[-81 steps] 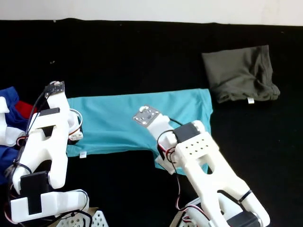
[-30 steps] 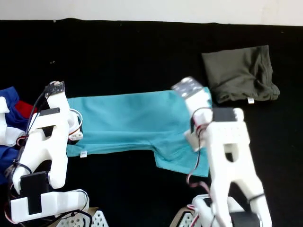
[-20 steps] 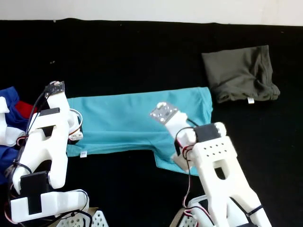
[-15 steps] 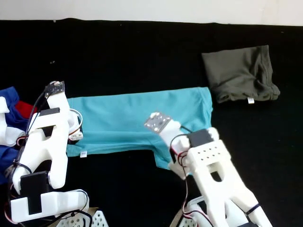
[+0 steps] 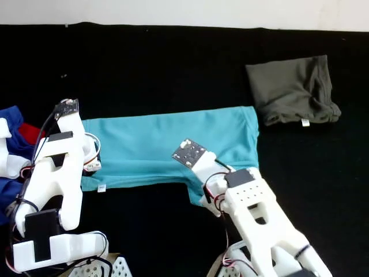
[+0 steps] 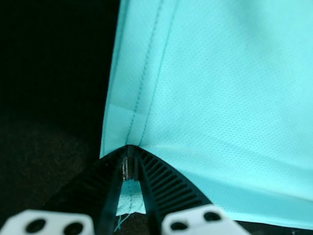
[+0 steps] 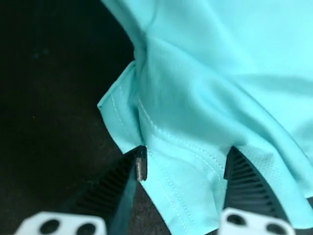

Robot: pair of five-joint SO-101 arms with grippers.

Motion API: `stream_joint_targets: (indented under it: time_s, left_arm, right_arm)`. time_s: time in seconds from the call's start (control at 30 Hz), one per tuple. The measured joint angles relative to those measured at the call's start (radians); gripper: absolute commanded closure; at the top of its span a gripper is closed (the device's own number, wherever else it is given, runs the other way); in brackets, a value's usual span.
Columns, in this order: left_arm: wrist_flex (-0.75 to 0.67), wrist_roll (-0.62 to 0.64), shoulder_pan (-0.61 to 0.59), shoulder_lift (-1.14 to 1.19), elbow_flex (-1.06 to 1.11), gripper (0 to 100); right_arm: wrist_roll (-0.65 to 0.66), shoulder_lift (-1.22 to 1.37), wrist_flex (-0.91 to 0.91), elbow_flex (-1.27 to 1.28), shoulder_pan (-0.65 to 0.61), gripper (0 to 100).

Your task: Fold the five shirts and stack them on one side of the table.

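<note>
A teal shirt (image 5: 150,144) lies spread flat across the middle of the black table (image 5: 144,63). My left gripper (image 6: 131,164) is shut on the hem corner of the teal shirt (image 6: 220,98) at its left edge, where the left arm (image 5: 57,167) stands. My right gripper (image 7: 187,169) is open and low, with the sleeve of the teal shirt (image 7: 220,73) bunched between its fingers. In the high view the right arm (image 5: 242,196) stands over that sleeve at the shirt's near right corner.
A folded dark olive shirt (image 5: 294,89) lies at the back right. A heap of blue and red shirts (image 5: 11,133) sits at the table's left edge, beside the left arm. Bare black table stretches behind the teal shirt.
The right arm swung up over the shirt's right end, then came back down to the near right sleeve. The left arm kept still, holding the hem.
</note>
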Motion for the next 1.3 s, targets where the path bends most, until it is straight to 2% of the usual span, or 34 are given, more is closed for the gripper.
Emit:
stream_joint_targets:
  time_s: [0.2, 0.37, 0.63, 0.8, 0.9, 1.13, 1.3]
  left_arm:
    - [0.0, 0.0, 0.0, 0.0, 0.0, 99]
    - [0.0, 0.0, 0.0, 0.0, 0.0, 99]
    - [0.0, 0.0, 0.0, 0.0, 0.0, 99]
    - [0.0, 0.0, 0.0, 0.0, 0.0, 99]
    - [0.0, 0.0, 0.0, 0.0, 0.0, 99]
    - [0.0, 0.0, 0.0, 0.0, 0.0, 99]
    - [0.0, 0.0, 0.0, 0.0, 0.0, 99]
  right_arm:
    - [0.0, 0.184, -0.029, -0.078, 0.003, 84.8]
    - [0.0, 0.213, -0.026, -0.161, 0.029, 92.3]
    - [0.0, 0.213, 0.135, -0.333, 0.129, 92.4]
    - [0.0, 0.213, 0.172, -0.354, 0.133, 93.1]
    - [0.0, 0.213, 0.175, -0.354, 0.135, 99.1]
    - [0.0, 0.143, 0.18, -0.387, 0.15, 99.1]
    - [0.0, 0.044, 0.29, -0.468, 0.161, 99.0]
